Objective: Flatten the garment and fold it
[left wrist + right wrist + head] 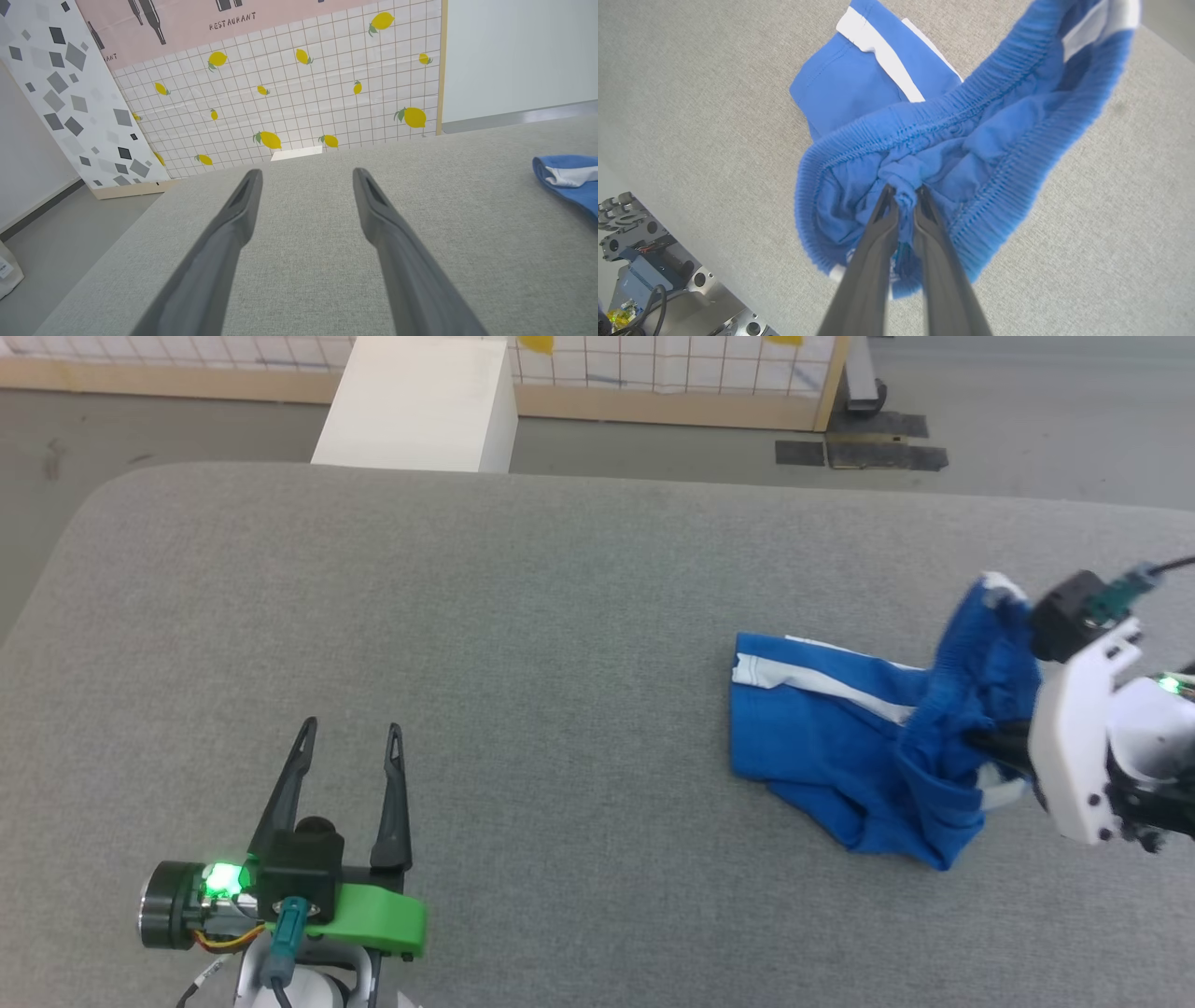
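right hand (903, 192) clamped on bunched cloth of soft royal-blue, white-trimmed garment (822, 728) | left hand (353, 726) stood wide, empty, above grey fabric counter (560, 616), well apart from garment

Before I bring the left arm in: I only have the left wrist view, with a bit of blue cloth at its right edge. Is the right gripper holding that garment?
Observer: Yes, the right gripper is shut on a bunch of the garment inside its elastic waistband.
Operator: Is it flat?
Observer: No, the waistband end is raised and bunched; the end with the white stripe lies on the grey table.
Operator: How near is my gripper?
Observer: The left gripper stands well apart, bare table between it and the garment.
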